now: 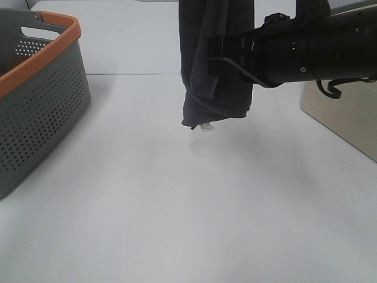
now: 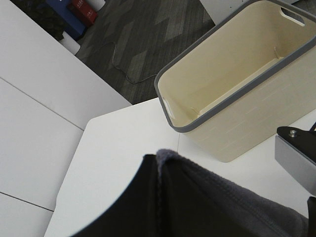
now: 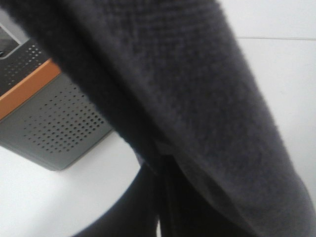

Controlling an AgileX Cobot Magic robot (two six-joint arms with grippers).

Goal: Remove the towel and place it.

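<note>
The dark purple terry towel [image 1: 203, 71] hangs above the white counter [image 1: 177, 224]. The right fingers [image 1: 224, 42] and left fingers [image 2: 133, 207] both pinch it; we think a loose hold could drop it.

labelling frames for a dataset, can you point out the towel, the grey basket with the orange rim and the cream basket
towel [image 1: 195, 65], exterior high view, on its hanging folds
grey basket [image 1: 41, 112], exterior high view, on its perforated side wall
cream basket [image 2: 232, 64], left wrist view, on its inner wall

towel [image 1: 199, 59] charcoal-purple | basket [image 1: 41, 112] grey, perforated, orange rim | table [image 1: 177, 212] white
</note>
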